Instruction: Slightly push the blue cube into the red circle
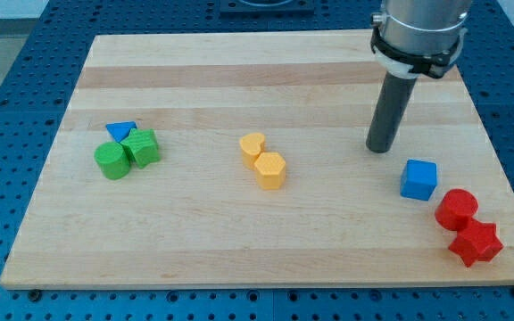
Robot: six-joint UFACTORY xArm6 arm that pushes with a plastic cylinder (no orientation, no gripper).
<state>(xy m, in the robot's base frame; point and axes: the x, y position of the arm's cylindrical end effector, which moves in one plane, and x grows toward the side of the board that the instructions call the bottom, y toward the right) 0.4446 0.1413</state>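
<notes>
Standing on the wooden board (pixel 266 53) toward the view's upper right, my tip (pixel 380 149) ends a straight dark rod that hangs from a grey cylindrical housing; there are no jaws on this arm, so nothing is apart, together or clamped, and the rod holds nothing

From my tip the blue cube (pixel 418 179) lies at about four o'clock, near but apart, with a strip of bare wood between them. The red circle (pixel 457 209), a short round cylinder, sits at about four o'clock from the blue cube, just beside it; whether the two touch I cannot tell, though a thin gap seems to show. Touching the red circle at its five o'clock side is the red star (pixel 476 242), close to the board's lower right corner

Farther out, around nine o'clock from my tip and near the board's middle, two yellow blocks sit pressed together: a yellow rounded block (pixel 252 146) and, at its five o'clock, a yellow hexagonal block (pixel 270 169)

Well apart, toward the view's left edge, a cluster of three touches: a blue triangle (pixel 121 131) at the top, a green star (pixel 143 149) at its four o'clock, and a green cylinder (pixel 111 161) at its six o'clock

A blue perforated surface (pixel 25 71) surrounds the board on all sides
</notes>
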